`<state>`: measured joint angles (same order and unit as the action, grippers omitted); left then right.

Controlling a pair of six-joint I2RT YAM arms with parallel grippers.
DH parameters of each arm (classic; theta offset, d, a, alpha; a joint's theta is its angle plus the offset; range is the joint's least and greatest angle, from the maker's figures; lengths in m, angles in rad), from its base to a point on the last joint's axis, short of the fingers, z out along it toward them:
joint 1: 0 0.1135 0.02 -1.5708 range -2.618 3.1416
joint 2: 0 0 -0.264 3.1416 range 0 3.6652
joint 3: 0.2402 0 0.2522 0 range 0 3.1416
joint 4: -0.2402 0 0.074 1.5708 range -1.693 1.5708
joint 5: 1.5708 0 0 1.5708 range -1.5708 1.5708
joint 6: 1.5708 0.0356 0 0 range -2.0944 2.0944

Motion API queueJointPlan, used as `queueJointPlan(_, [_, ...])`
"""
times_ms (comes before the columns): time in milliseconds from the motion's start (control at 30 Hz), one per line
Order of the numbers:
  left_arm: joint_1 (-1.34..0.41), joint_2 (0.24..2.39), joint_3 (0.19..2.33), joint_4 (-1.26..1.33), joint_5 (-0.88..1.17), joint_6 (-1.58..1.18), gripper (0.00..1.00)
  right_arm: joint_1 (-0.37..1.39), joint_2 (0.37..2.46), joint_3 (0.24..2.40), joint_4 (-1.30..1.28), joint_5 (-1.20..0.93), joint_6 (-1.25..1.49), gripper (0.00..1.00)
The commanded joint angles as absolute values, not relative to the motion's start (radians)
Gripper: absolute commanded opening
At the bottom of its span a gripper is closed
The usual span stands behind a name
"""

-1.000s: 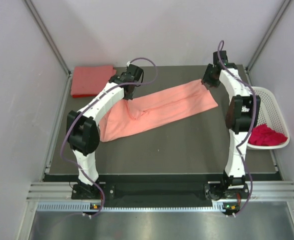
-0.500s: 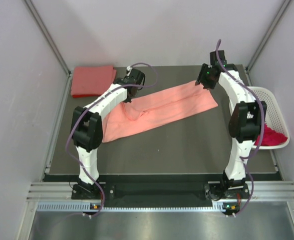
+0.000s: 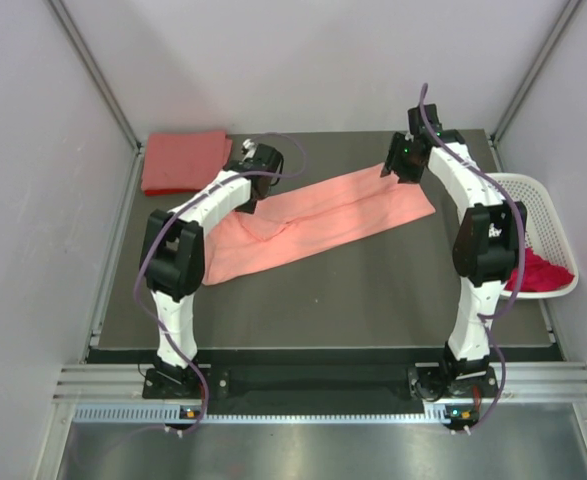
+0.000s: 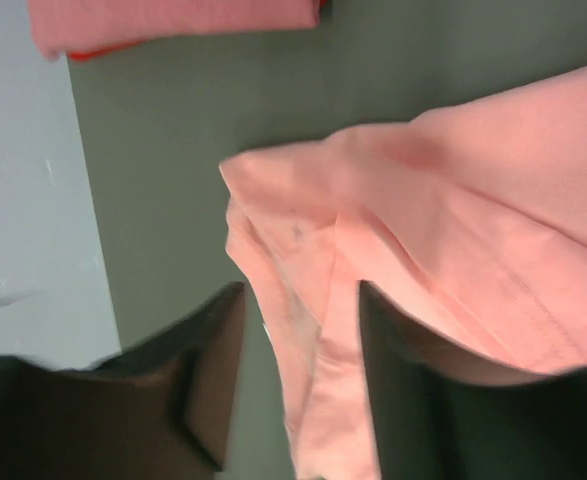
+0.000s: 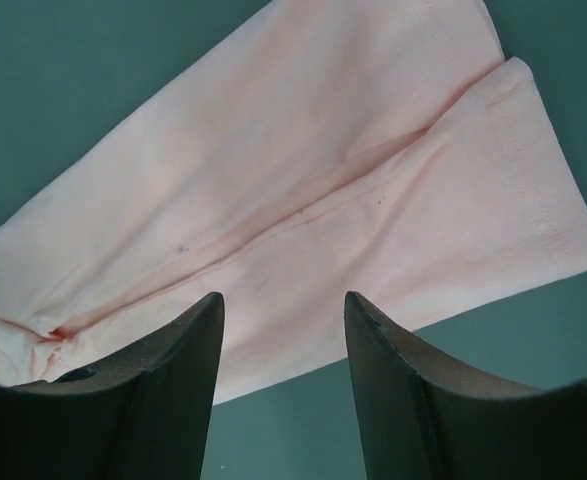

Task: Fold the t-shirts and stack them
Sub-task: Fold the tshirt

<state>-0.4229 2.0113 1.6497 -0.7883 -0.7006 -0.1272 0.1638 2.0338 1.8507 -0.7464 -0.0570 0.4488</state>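
Observation:
The light salmon-pink t-shirt lies as a long folded strip running diagonally across the dark table. My left gripper hangs over its left half. In the left wrist view this gripper is open, and a rumpled fold of the pink shirt lies loose between the fingers. My right gripper hovers over the strip's far right end. There it stands open above the flat cloth, holding nothing. A folded coral-red t-shirt sits at the back left corner. The magenta-red t-shirt lies bunched in the basket.
The white perforated basket stands on the table at its right edge, beside the right arm. Pale walls close in on the left, back and right. The coral-red shirt shows at the top of the left wrist view.
My left gripper has opened and let go of the pink shirt's fold, which now lies on the table. The right gripper has drifted a little left over the shirt's end.

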Motion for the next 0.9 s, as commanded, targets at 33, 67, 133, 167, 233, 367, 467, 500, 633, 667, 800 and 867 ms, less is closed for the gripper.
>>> queueJointPlan(33, [-0.413,1.878,1.749,-0.919,-0.713,-0.244,0.62,0.178,2.013,1.859,-0.773,-0.040,0.414,0.52])
queueJointPlan(67, [-0.413,1.855,1.753,-0.937,-0.704,-0.259,0.73,0.178,2.028,1.865,-0.775,-0.037,0.401,0.53])
queueJointPlan(133, [-0.413,1.789,1.761,-0.998,-0.648,-0.316,0.77,0.184,2.048,1.893,-0.773,-0.020,0.361,0.53])
queueJointPlan(167, [-0.411,1.767,1.756,-1.018,-0.617,-0.337,0.78,0.189,2.063,1.904,-0.772,-0.011,0.347,0.54])
queueJointPlan(233, [-0.411,1.700,1.718,-1.049,-0.553,-0.415,0.78,0.201,2.077,1.930,-0.752,-0.006,0.318,0.55])
queueJointPlan(367, [-0.411,1.557,1.531,-0.924,-0.323,-0.581,0.79,0.216,2.094,1.945,-0.680,0.028,0.241,0.61])
queueJointPlan(467, [-0.407,1.456,1.358,-0.809,-0.230,-0.724,0.77,0.219,2.101,1.956,-0.629,0.009,0.200,0.65])
queueJointPlan(500, [-0.388,1.427,1.297,-0.799,-0.200,-0.760,0.77,0.218,2.105,1.960,-0.623,0.003,0.187,0.67])
queueJointPlan(633, [-0.307,1.381,1.171,-0.740,-0.097,-0.925,0.74,0.216,2.132,1.985,-0.604,-0.038,0.088,0.68])
queueJointPlan(667, [-0.289,1.375,1.152,-0.727,-0.091,-0.940,0.73,0.216,2.138,1.988,-0.606,-0.043,0.075,0.68])
queueJointPlan(800, [-0.256,1.385,1.115,-0.687,-0.112,-0.979,0.74,0.219,2.135,1.976,-0.611,-0.063,0.058,0.69])
queueJointPlan(867, [-0.242,1.402,1.111,-0.699,-0.115,-1.015,0.75,0.219,2.129,1.960,-0.618,-0.069,0.077,0.69])
